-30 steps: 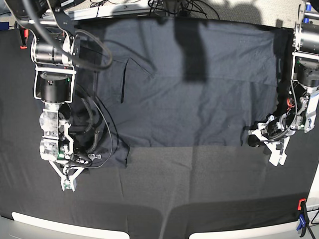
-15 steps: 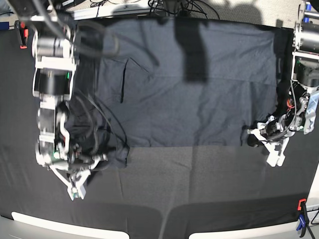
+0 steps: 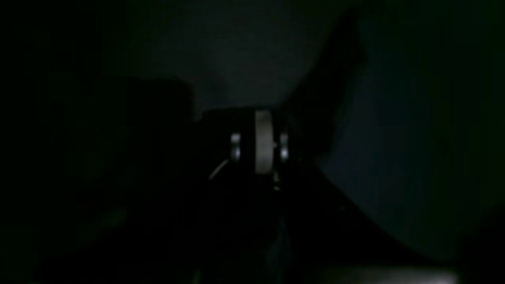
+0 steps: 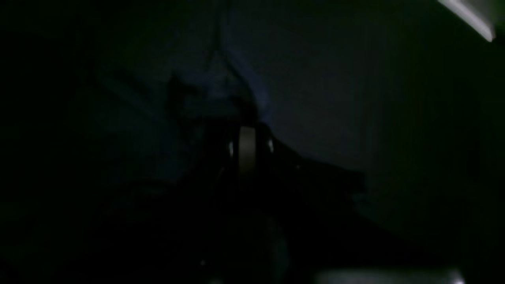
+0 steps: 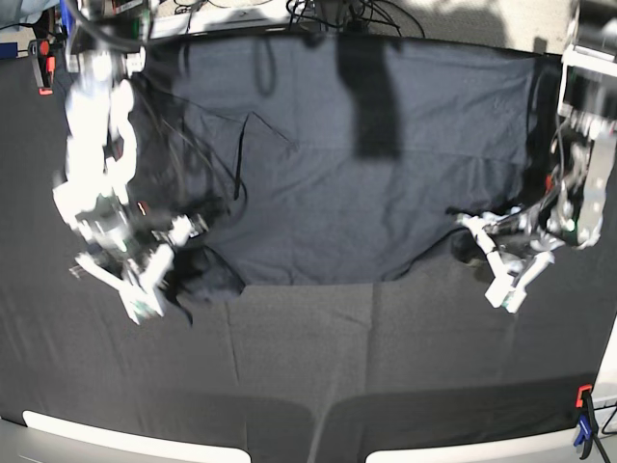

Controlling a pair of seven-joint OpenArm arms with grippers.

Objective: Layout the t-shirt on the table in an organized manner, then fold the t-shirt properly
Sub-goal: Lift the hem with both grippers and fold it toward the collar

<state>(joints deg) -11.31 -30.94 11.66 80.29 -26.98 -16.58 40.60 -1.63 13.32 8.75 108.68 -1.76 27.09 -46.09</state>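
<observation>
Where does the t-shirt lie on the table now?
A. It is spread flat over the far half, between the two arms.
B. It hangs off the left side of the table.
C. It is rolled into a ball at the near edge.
A: in the base view the t-shirt lies spread across the far half of the table, with one end effector at each of its near corners.

No readable text, labels, brands, numbers or signs in any view. Both wrist views too dark to make out any writing. Base view blurred around the arms; nothing printed shows on the t-shirt (image 5: 366,164), none on the table (image 5: 405,376).
</observation>
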